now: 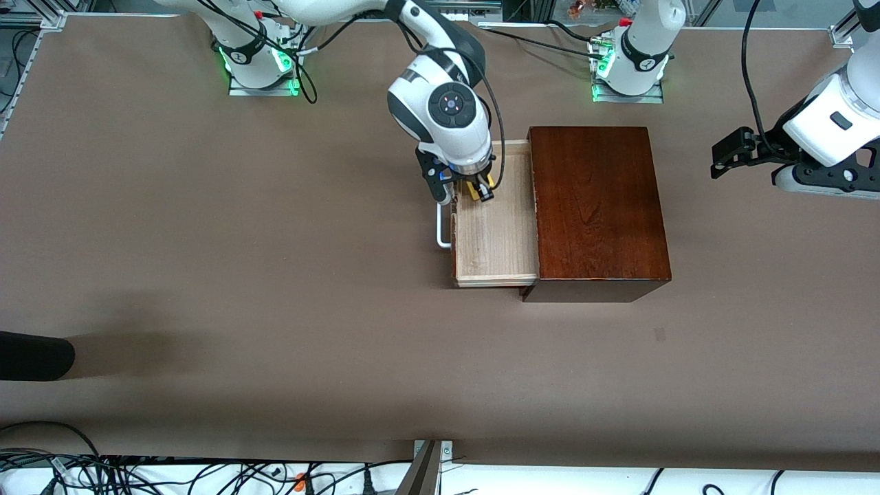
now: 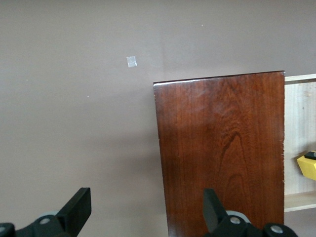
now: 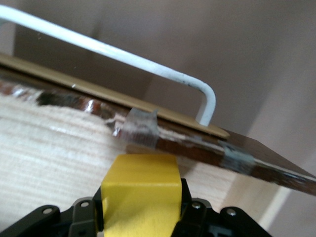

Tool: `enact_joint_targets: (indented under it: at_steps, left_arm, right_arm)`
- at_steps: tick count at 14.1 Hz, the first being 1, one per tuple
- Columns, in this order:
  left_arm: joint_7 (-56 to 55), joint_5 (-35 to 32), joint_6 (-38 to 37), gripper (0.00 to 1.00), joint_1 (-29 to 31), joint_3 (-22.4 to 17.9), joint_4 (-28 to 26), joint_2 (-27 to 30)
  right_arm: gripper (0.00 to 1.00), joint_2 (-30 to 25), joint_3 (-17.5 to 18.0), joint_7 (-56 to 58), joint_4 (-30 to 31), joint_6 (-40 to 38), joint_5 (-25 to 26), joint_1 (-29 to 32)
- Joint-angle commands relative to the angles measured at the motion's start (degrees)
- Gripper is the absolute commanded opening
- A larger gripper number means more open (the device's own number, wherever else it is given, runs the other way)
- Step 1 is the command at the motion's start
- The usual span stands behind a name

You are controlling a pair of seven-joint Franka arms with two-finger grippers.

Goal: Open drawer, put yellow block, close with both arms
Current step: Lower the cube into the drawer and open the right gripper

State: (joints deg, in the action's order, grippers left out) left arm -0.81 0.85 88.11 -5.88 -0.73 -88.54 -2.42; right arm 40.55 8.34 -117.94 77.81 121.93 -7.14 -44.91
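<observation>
A brown worktop (image 1: 206, 275) is seen from above. Right of the frame's centre stands a dark wooden box (image 1: 598, 206), and the drawer (image 1: 495, 240) is pulled out from it toward the frame's left, its pale floor bare and its white handle (image 1: 443, 230) at the outer edge. The right tool (image 1: 474, 189) is held over the upper end of the open drawer, just inside the drawer front, and is closed on the block (image 1: 478, 187). In the right wrist view the block (image 3: 140, 190) is pinched between the black fingers (image 3: 79, 215), with the drawer floor directly beneath and the front panel and handle (image 3: 148, 64) just past it. So the block is judged to need only a straight drop and release. The left tool (image 1: 735, 155) is parked at the frame's right edge, over bare worktop past the box, with its fingers (image 2: 74, 210) spread wide and nothing held.
</observation>
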Motion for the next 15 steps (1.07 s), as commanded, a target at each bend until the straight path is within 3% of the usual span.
enact_joint_targets:
  at_steps: [1,2,3,7,11,15]
  left_arm:
    - [0.81,-1.81,-0.65,1.0,-0.01,0.2,-0.85,1.27]
    - [0.81,-1.81,-0.83,1.0,-0.01,0.2,-0.85,1.27]
    - [0.81,-1.81,-0.83,1.0,-0.01,0.2,-0.76,1.27]
    - [0.19,-1.73,-0.83,1.0,-0.01,0.03,0.64,0.75]
    - [0.45,-1.81,-0.83,1.0,-0.1,0.11,1.44,0.22]
    - [0.46,-1.73,-0.83,1.0,-0.53,0.11,1.53,0.22]
  right_arm:
    - [0.17,1.2,-0.52,-2.91,-2.22,-0.29,0.9,-0.71]
    - [0.35,1.28,-0.52,-3.08,-2.22,-0.29,0.73,-0.71]
    - [0.97,1.37,-0.52,-3.61,-2.22,-0.29,0.99,-0.71]
    - [1.0,0.23,-0.61,-3.61,-2.48,-1.77,1.17,-0.27]
    - [1.0,-3.1,-1.13,-1.52,-6.43,-8.97,1.25,2.27]
    - [1.0,-8.02,-1.74,13.57,-6.44,-13.98,1.43,5.62]
